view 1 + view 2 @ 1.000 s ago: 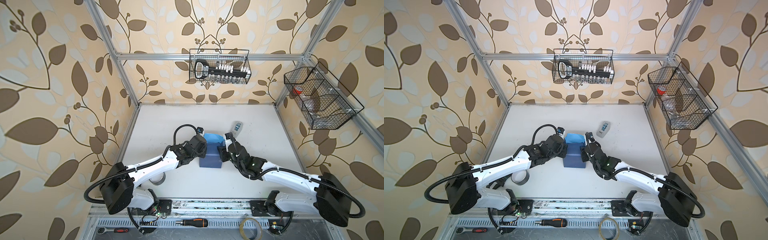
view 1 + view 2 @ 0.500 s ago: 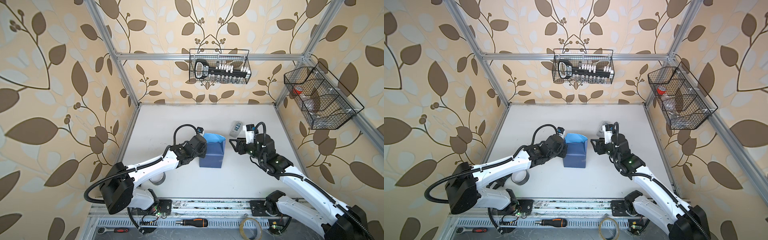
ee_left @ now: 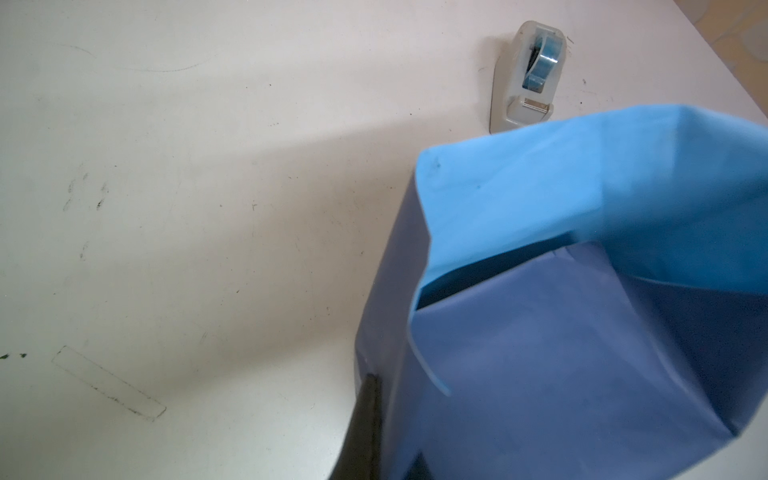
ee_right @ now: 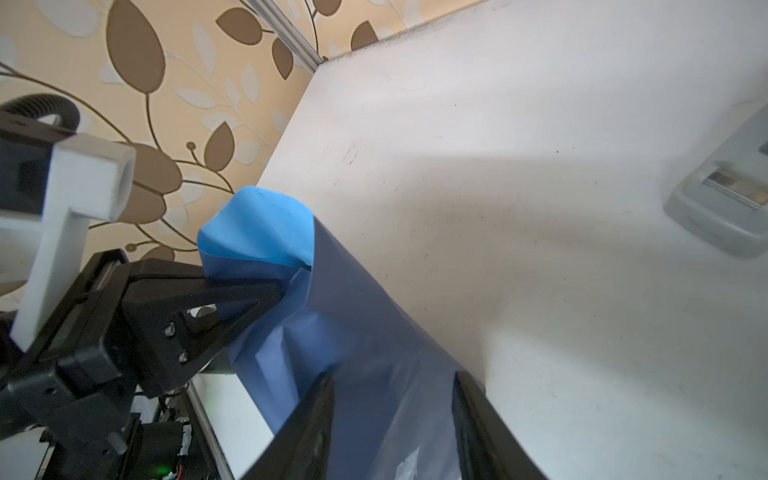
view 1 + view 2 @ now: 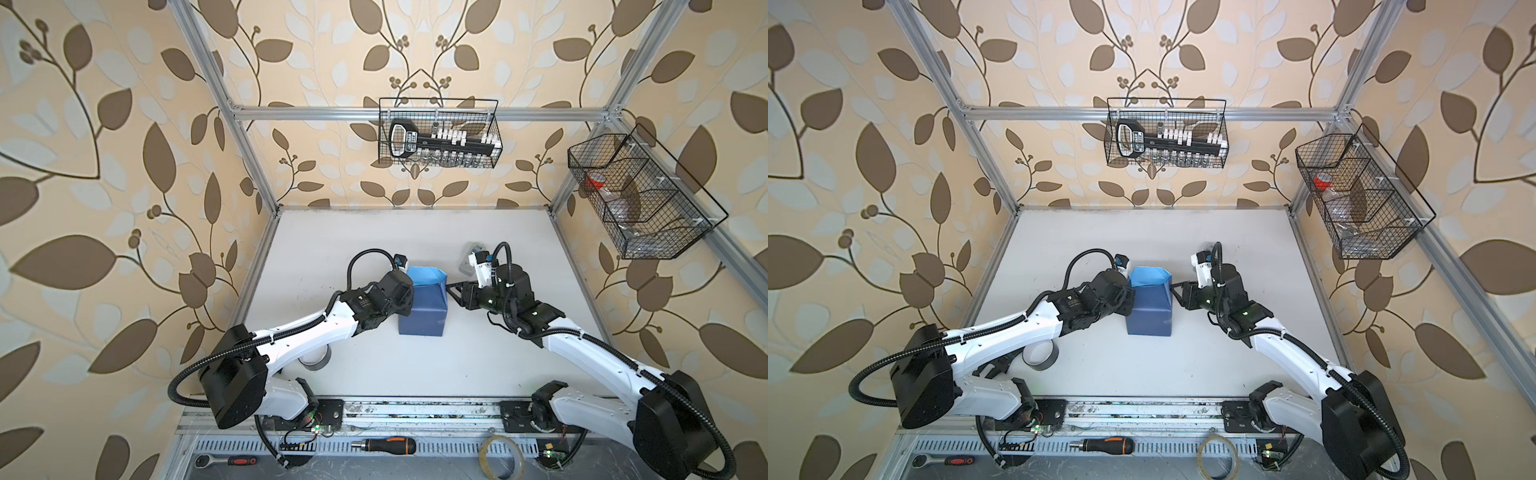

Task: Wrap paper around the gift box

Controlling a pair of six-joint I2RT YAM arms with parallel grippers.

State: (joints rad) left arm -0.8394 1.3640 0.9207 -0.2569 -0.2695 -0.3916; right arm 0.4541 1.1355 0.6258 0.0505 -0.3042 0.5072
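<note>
The paper (image 5: 422, 311) (image 5: 1148, 311) is folded round the gift box mid-table, dusky blue outside. Its light blue inner face (image 3: 540, 187) stands up at the open far end. The gift box itself is covered; only a dark sliver (image 3: 494, 270) shows in that opening. My left gripper (image 5: 406, 296) (image 5: 1130, 299) is shut, its tips (image 4: 276, 297) pressed against the parcel's left side. My right gripper (image 5: 451, 289) (image 5: 1173, 291) is at the parcel's upper right edge. Its jaws stand apart in the right wrist view (image 4: 392, 378), with the papered side between them.
A grey tape dispenser (image 3: 528, 79) (image 4: 727, 199) stands just beyond the parcel, behind my right wrist (image 5: 467, 266). A grey tape roll (image 5: 316, 359) lies under my left arm. Wire baskets hang on the back wall (image 5: 438, 133) and right wall (image 5: 640, 199). A screwdriver (image 5: 386, 445) and clear tape roll (image 5: 500, 455) lie by the front rail.
My right gripper left the parcel's right side, swung out towards the dispenser, then came back to the parcel's upper right edge. The left arm has not moved.
</note>
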